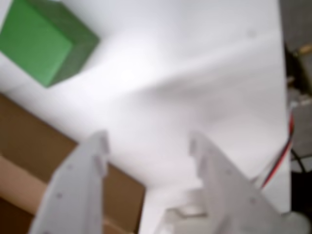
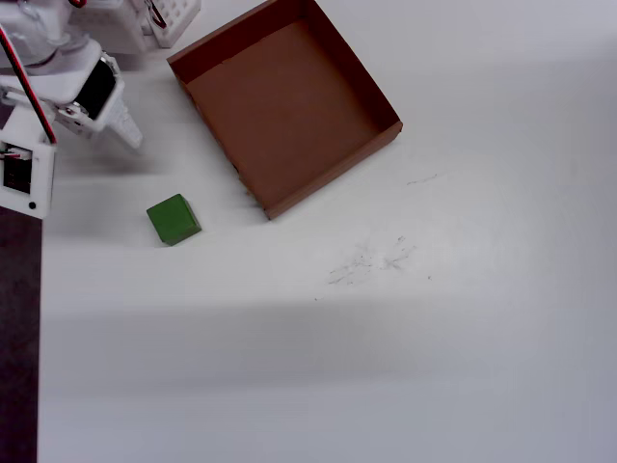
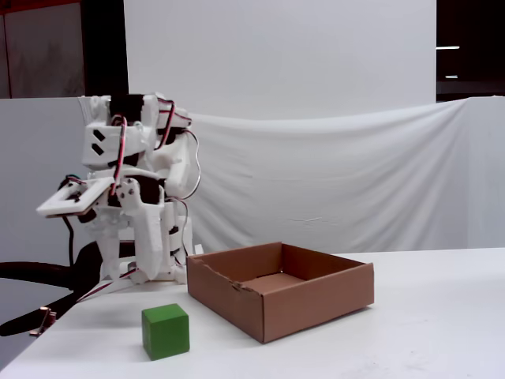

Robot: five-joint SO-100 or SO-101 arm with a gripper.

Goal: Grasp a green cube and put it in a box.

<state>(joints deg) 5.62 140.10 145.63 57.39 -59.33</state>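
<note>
The green cube lies on the white table, left of the box's near corner in the overhead view. It also shows at the top left of the wrist view and in front of the arm in the fixed view. The box is a shallow reddish-brown cardboard tray and is empty; it shows in the fixed view and at the lower left of the wrist view. My gripper is open and empty. It hangs by the arm's base, well short of the cube and apart from it.
The arm's base and a white gridded object stand at the overhead view's top left. The table's left edge borders dark floor. Red wires hang at the wrist view's right. Faint scuffs mark the table.
</note>
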